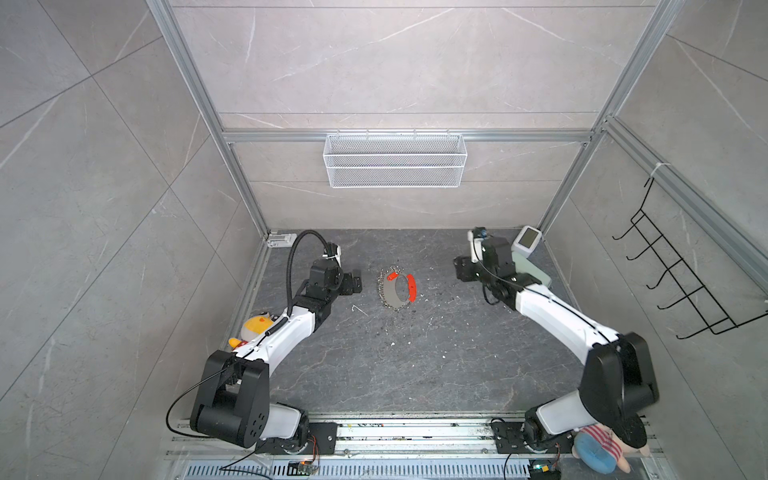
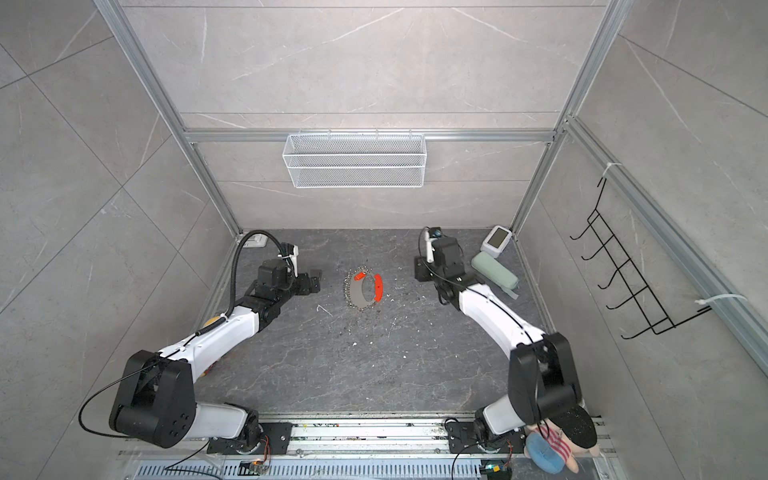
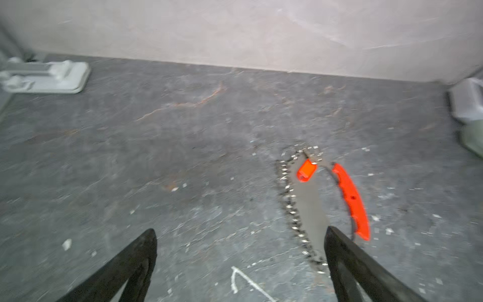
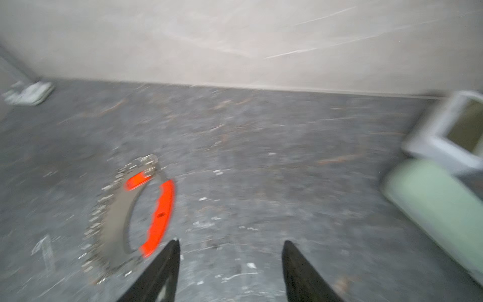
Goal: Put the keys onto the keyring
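The keyring (image 1: pixel 390 297) (image 2: pixel 356 297) is a grey hoop fringed with small silver loops, lying flat mid-table with a curved red strip (image 1: pixel 411 286) on its right side. The keys' small red tag (image 1: pixel 391 276) (image 2: pixel 359 276) rests on the hoop's far end among the loops; I cannot tell whether it is hooked on. My left gripper (image 1: pixel 356 282) (image 3: pixel 240 232) stands open just left of the keyring (image 3: pixel 311 209), holding nothing. To the hoop's right, my right gripper (image 1: pixel 458 268) (image 4: pixel 231 242) is also open and bare, with the keyring (image 4: pixel 113 222) and tag (image 4: pixel 137 181) off to one side of it.
A white mesh basket (image 1: pixel 395 160) hangs on the back wall and a black hook rack (image 1: pixel 665 274) on the right wall. A white screen device (image 1: pixel 528 239) and a green case (image 1: pixel 536 270) sit behind the right arm. Plush toys (image 1: pixel 257 326) (image 1: pixel 602 449) lie by the arm bases.
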Action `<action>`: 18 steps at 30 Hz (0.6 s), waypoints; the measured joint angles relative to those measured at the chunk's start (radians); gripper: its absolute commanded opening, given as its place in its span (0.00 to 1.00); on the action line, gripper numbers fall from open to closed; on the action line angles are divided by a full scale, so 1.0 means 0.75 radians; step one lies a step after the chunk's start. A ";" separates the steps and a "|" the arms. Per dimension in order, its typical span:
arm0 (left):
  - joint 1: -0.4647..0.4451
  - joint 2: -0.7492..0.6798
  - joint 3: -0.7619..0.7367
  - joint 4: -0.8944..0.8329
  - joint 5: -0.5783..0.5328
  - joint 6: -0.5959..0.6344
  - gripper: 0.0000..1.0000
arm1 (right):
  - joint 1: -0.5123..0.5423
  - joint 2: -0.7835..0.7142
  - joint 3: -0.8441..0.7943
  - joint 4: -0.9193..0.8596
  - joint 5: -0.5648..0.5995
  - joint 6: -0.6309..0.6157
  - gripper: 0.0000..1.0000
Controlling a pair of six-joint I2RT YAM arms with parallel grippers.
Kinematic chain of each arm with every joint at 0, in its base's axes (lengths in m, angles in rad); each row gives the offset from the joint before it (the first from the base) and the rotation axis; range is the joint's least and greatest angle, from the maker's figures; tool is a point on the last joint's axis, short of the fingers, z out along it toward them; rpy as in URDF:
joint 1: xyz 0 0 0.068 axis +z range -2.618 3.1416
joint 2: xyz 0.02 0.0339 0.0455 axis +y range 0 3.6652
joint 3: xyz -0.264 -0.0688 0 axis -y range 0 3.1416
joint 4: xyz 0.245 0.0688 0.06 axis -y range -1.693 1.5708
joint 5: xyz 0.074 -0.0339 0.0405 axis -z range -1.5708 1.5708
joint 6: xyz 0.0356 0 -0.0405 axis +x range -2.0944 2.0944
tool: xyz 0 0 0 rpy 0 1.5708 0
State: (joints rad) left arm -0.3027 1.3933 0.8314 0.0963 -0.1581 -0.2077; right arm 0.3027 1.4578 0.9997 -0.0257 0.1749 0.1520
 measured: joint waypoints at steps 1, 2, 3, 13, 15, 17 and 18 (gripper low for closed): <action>0.000 0.000 -0.015 -0.011 -0.049 -0.001 1.00 | -0.025 -0.032 -0.079 0.041 0.090 0.012 0.74; 0.000 0.000 -0.035 -0.021 -0.112 -0.001 1.00 | -0.051 -0.047 -0.163 0.080 0.193 0.017 0.78; 0.000 0.000 -0.050 -0.026 -0.165 0.001 1.00 | -0.071 -0.047 -0.228 0.105 0.284 0.026 0.78; 0.001 0.003 -0.254 0.187 -0.486 0.170 1.00 | -0.112 0.021 -0.386 0.303 0.603 0.016 0.83; 0.002 0.003 -0.304 0.303 -0.501 0.258 1.00 | -0.112 0.009 -0.476 0.397 0.607 0.022 0.82; 0.009 0.003 -0.351 0.382 -0.510 0.328 1.00 | -0.112 -0.005 -0.584 0.476 0.605 0.010 0.84; 0.015 0.003 -0.371 0.415 -0.505 0.357 1.00 | -0.112 -0.011 -0.651 0.550 0.603 -0.003 0.84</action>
State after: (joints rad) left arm -0.2916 1.3956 0.5529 0.4072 -0.5365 0.0601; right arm 0.2184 1.4498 0.5117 0.3866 0.6273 0.1501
